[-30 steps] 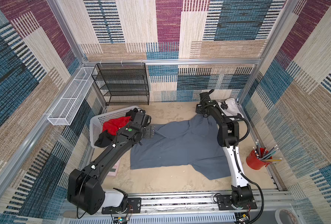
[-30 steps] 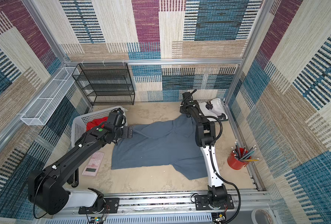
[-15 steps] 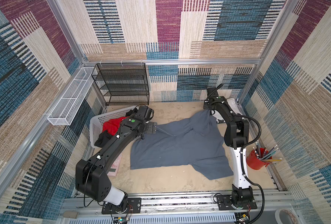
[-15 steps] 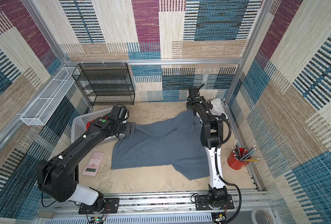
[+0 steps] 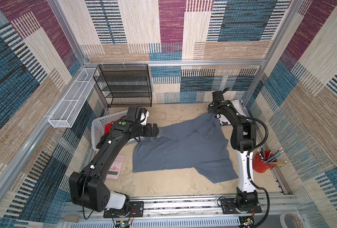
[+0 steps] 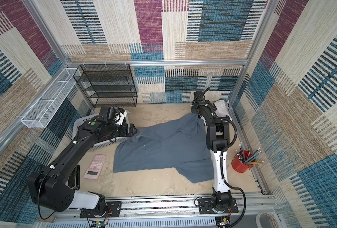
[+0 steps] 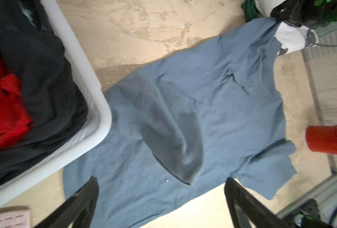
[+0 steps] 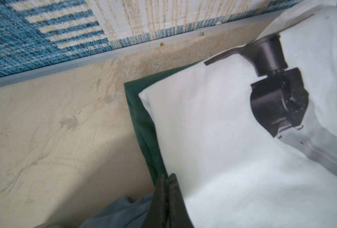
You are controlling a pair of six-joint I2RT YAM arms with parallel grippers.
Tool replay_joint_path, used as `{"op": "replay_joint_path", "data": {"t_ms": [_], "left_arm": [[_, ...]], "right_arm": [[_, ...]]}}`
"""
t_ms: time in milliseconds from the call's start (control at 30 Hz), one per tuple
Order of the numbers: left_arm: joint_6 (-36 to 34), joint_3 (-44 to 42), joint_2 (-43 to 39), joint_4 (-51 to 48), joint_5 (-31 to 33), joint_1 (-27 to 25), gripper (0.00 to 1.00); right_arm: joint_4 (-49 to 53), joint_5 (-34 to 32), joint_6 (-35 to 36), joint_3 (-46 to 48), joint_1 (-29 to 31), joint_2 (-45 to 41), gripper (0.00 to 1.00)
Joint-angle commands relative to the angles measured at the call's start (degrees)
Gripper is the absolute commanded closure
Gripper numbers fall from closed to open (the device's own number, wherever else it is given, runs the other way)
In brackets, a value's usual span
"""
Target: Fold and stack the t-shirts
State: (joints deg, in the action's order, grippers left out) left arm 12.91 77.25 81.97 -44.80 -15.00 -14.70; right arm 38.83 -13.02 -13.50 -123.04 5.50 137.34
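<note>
So, L to R: a white basket [image 5: 99, 123] at the far-left edge holds red + black clothes [image 7: 45, 79], prob. the supply pile. Just beside it the left gripper [image 5: 153, 129] hangs over the edge of the grey t-shirt [image 5: 180, 150], jaws spread wide, nothing in them; looks ready to take that side. The shirt lies mid-table [image 5: 163, 183], mostly flat but rumpled, w/ a raised crease across the middle & one sleeve splayed toward the near side. Its far-right corner peaks up into the right gripper [image 5: 211, 114], clamped on the cloth, I'd say to pull it taut for spreading. Beyond, in the far-right corner: white t-shirt [image 8: 213, 138] w/ black print, folded atop the dark green t-shirt [image 8: 142, 122], so the stack's begun.
</note>
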Motion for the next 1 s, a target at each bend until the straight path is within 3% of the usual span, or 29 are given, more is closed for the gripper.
{"op": "replay_joint_path", "data": {"t_ms": [0, 67, 233, 433, 633, 800, 967], "left_arm": [[-0.91, -0.88, -0.38, 2.25, -9.39, 2.94, 0.0], [1.07, -2.31, -1.39, 4.06, -10.97, 5.38, 0.0], [2.83, -3.98, -2.51, 3.95, -6.28, 6.0, 0.02], [12.04, -12.08, -4.46, 11.28, -8.11, 3.79, 0.12], [17.54, -20.07, -4.94, 19.4, -4.03, 2.09, 0.2], [16.01, -18.32, -0.86, 18.79, 6.87, 2.61, 0.23], [14.77, -12.05, 6.44, 18.07, 9.07, 3.32, 0.3]], "right_arm": [[-1.59, -0.71, -0.22, 0.25, -0.05, -0.15, 1.0], [-1.48, -0.85, -0.21, 0.42, -0.05, -0.01, 1.0], [-2.32, -0.29, -0.48, 2.03, -0.05, -1.51, 1.0], [-3.35, 0.39, -0.35, 5.57, -0.05, -4.01, 1.0], [-5.25, -0.56, -0.44, 11.87, -1.08, -7.79, 1.0], [-7.95, -2.51, -1.38, 18.6, -2.71, -12.99, 1.0], [-12.38, -1.86, -3.6, 28.54, -4.26, -19.85, 1.0]]}}
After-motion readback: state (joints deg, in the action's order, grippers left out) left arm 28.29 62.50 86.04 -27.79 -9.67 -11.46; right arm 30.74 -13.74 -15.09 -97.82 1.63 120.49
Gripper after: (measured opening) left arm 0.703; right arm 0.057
